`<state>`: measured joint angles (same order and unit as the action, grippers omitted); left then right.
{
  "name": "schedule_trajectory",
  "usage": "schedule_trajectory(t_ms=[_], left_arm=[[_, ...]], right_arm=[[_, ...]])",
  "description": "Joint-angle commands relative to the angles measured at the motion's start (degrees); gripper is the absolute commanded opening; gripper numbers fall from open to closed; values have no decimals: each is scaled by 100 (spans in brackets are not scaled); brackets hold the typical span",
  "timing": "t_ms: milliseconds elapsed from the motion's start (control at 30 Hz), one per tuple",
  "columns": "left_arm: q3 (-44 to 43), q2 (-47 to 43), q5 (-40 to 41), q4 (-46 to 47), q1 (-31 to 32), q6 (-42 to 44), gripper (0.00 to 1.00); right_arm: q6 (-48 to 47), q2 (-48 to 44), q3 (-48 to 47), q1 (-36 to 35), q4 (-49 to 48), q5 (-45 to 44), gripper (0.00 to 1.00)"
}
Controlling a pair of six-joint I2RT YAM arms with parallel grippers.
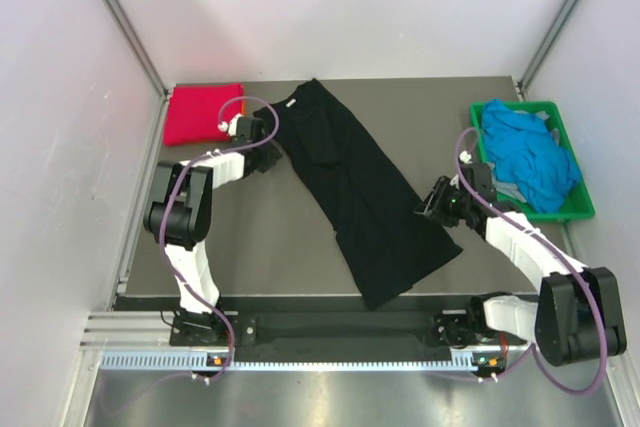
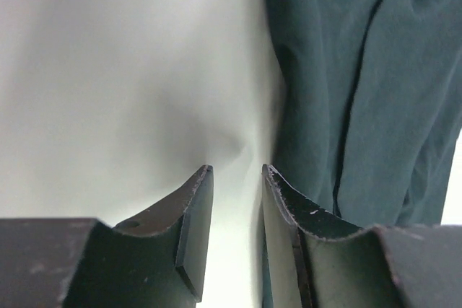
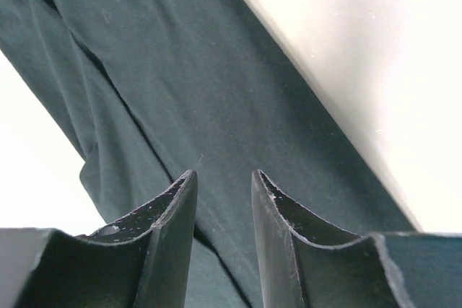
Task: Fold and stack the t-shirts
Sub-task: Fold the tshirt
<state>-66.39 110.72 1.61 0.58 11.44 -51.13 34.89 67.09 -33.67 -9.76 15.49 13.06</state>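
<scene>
A large black t-shirt point(image 1: 365, 197) lies folded lengthwise in a long diagonal strip across the table, neck end at the back. A folded magenta-red t-shirt point(image 1: 200, 112) lies at the back left corner. Bright blue t-shirts point(image 1: 528, 155) are heaped in the green crate. My left gripper point(image 1: 268, 154) is open and empty at the black shirt's left edge near the neck; in the left wrist view point(image 2: 237, 178) the cloth point(image 2: 361, 84) lies to its right. My right gripper point(image 1: 432, 202) is open just above the shirt's right edge; the right wrist view point(image 3: 222, 182) shows the cloth point(image 3: 202, 91) below.
A green plastic crate point(image 1: 583, 209) stands at the right edge of the table. White walls close in the left, back and right sides. The arm bases and a rail run along the near edge.
</scene>
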Motion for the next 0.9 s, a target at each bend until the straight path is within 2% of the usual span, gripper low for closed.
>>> schedule_trajectory(t_ms=[0, 500, 733, 867], left_arm=[[135, -358, -125, 636, 42, -20, 39], [337, 257, -802, 1761, 60, -63, 40], [320, 284, -688, 1762, 60, -55, 40], [136, 503, -679, 1595, 69, -55, 35]], right_arm=[[79, -258, -17, -88, -186, -14, 37], [0, -451, -166, -123, 86, -111, 38], [0, -320, -96, -132, 7, -119, 38], [26, -249, -105, -123, -54, -111, 38]])
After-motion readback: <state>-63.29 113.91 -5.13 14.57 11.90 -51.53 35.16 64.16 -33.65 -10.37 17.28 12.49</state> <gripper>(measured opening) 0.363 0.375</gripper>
